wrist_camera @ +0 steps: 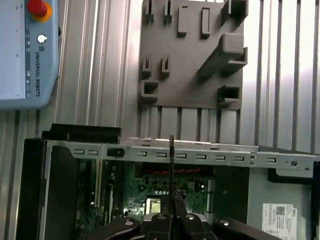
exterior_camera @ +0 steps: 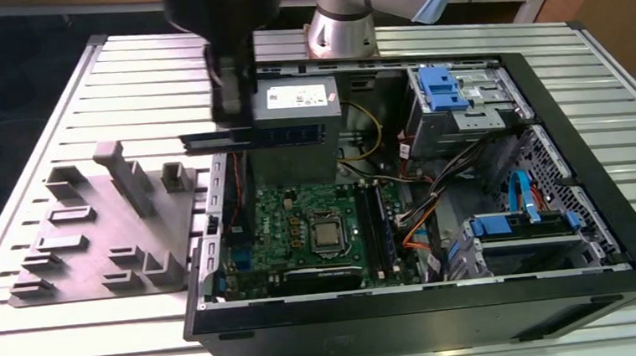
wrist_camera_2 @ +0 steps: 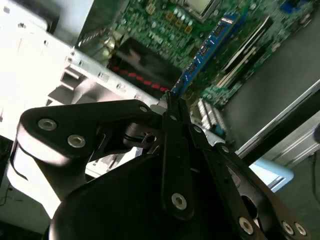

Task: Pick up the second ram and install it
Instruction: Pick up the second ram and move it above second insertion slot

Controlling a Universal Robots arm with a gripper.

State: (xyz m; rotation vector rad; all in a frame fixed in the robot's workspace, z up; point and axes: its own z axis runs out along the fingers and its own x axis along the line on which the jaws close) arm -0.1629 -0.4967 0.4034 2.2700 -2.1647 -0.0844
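The second ram (exterior_camera: 284, 135), a long dark stick with black chips, hangs level above the case's wall on the exterior view's left, just in front of the power supply (exterior_camera: 296, 102). My gripper (exterior_camera: 230, 127) is shut on it near its middle. In the second wrist view the ram (wrist_camera_2: 206, 50) juts out from between the black fingers (wrist_camera_2: 172, 107) over the green motherboard (wrist_camera_2: 165, 20). The first wrist view has the ram (wrist_camera: 171, 165) edge-on as a thin dark line rising from the gripper (wrist_camera: 171, 212). The black memory slots (exterior_camera: 375, 228) lie on the motherboard (exterior_camera: 293, 217) below.
The open computer case (exterior_camera: 584, 134) rests on a slatted aluminium table (exterior_camera: 86, 68). A grey parts fixture (exterior_camera: 109, 226) stands beside the case on the exterior view's left. Blue drive cages (exterior_camera: 446, 89) and cables fill the case's other side. A pendant (wrist_camera: 27, 50) lies on the table.
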